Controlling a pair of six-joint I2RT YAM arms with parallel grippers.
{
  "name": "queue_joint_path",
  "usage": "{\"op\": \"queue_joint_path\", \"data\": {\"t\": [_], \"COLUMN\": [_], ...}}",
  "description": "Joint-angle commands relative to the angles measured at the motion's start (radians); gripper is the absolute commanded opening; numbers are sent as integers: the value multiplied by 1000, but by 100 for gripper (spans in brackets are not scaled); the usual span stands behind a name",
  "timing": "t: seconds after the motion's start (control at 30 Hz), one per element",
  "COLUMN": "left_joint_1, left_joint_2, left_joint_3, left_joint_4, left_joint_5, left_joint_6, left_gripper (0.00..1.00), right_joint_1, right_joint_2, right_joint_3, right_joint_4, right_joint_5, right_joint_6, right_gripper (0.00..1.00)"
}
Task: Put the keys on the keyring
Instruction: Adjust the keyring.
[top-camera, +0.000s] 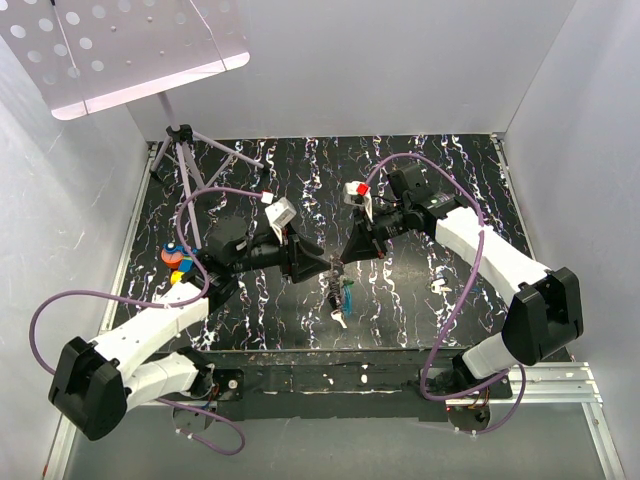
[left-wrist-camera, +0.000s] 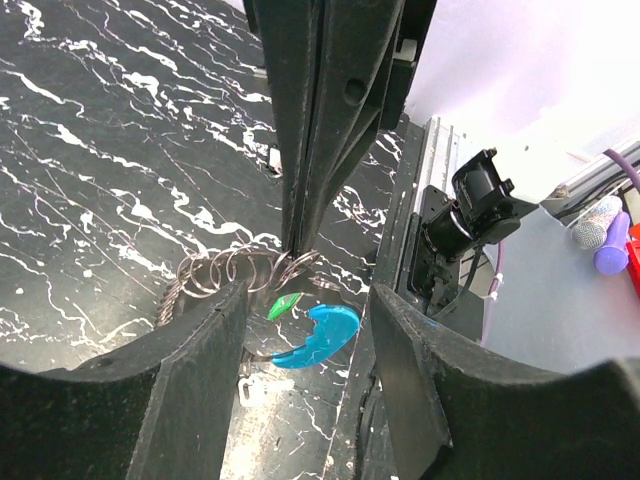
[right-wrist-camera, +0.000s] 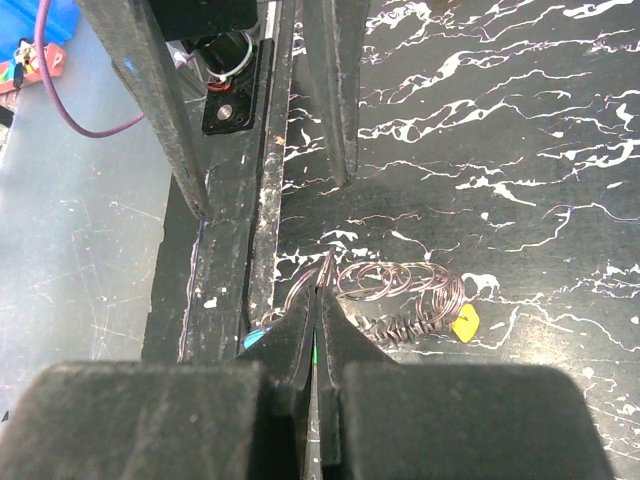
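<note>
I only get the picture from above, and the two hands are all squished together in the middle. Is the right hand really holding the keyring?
Observer: Yes. The right wrist view shows the right hand shut, pinching the keyring wire between its fingertips.
Operator: What's the left hand doing?
Observer: In the left wrist view the left hand is open, with one finger on each side of the blue key.
Operator: Any keys I'm missing?
Observer: A yellow key shows beside the wire coils in the right wrist view.
</note>
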Motion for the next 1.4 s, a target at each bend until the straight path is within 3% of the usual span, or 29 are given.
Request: {"op": "queue_joint_path", "data": {"t": [0.0, 0.43, 0.63, 0.77, 0.93, 1.03, 1.17, 1.37], "left_joint_1": [3, 31, 41, 58, 60, 58, 31, 9], "left_joint_2": [16, 40, -10, 14, 137, 262, 324, 270], "left_joint_3": [-41, -94, -114, -129, -189, -238, -252, -247], "left_joint_4": [68, 225, 144, 228, 519, 781, 934, 854], "left_joint_5": [-10, 42, 32, 10, 18, 50, 70, 81], "left_joint_6": [-78, -151, -110, -328, -773, -1001, -1113, -1081], "left_gripper": [52, 51, 51, 51, 50, 48, 47, 47], "right_joint_1": [-9, -26, -30, -30, -29, -30, -30, -29], "right_joint_2": [-28, -39, -45, -56, -68, -71, -76, -87], "right_joint_3": [-8, 25, 85, 105, 116, 127, 119, 105], "right_joint_4": [39, -144, -351, -479, -569, -613, -627, -622], "right_joint_5": [-76, -139, -154, -177, -182, -183, -191, -160], "right_joint_6": [18, -171, -384, -525, -646, -688, -691, -667], "right_gripper": [1, 1, 1, 1, 1, 1, 1, 1]}}
